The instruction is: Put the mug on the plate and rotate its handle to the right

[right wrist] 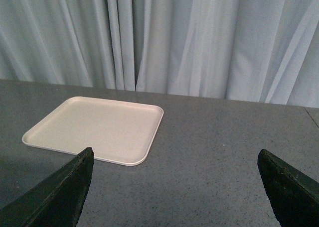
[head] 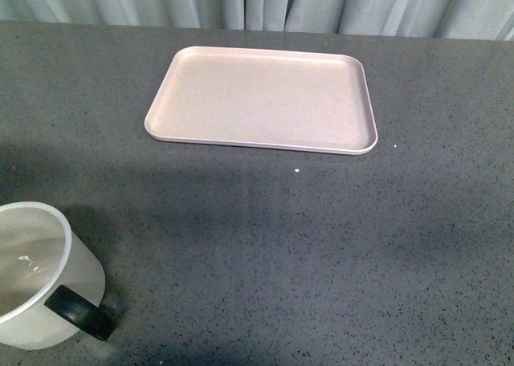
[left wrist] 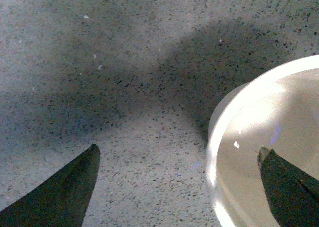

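Observation:
The white mug [head: 36, 278] stands upright on the table at the near left corner, its black handle [head: 79, 312] pointing to the near right. Its printed face is hidden. The pale pink plate [head: 265, 99] lies empty at the far middle of the table. Neither gripper shows in the front view. In the left wrist view my left gripper [left wrist: 178, 160] is open just above the mug [left wrist: 249, 152], with one finger over the mug's mouth and the other over bare table outside its rim. My right gripper [right wrist: 175, 160] is open and empty above the table, with the plate [right wrist: 99, 127] ahead of it.
The table top [head: 321, 246] is dark speckled grey. Pale grey curtains [right wrist: 189, 38] hang along its far edge.

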### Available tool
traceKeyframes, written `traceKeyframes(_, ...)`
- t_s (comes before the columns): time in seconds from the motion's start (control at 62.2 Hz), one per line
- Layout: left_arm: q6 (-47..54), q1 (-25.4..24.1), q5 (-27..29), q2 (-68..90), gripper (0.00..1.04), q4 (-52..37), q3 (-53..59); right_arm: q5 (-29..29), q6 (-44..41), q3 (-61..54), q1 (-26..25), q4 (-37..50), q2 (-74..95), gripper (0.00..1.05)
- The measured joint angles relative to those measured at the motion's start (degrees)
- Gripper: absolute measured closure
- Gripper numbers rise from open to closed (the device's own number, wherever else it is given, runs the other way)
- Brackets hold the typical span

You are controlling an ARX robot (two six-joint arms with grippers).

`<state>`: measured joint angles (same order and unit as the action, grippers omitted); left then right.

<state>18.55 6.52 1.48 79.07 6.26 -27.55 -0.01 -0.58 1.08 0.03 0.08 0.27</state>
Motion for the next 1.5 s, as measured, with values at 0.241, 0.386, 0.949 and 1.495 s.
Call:
traceKeyframes(0.241, -5.0, 3.6, -2.2, 4.2, 0.51, 0.7, -1.7, 0.0, 0.0, 0.0, 0.0, 0.0, 0.0, 0.09)
traceKeyframes(0.386, -10.1, 5.1, -4.4, 5.0, 0.75, 2.7, -3.1, 0.0, 0.0, 0.0, 0.0, 0.0, 0.0, 0.09)
traceKeyframes(0.949, -21.9, 14.9, -5.3, 17.2, 1.03, 13.1, -33.9, 0.0, 0.0, 0.0, 0.0, 0.0, 0.0, 0.09)
traceKeyframes(1.495, -17.7, 20.5, -5.6, 47.7, 1.03, 25.4, -74.4, 0.0, 0.0, 0.0, 0.0, 0.0, 0.0, 0.09)
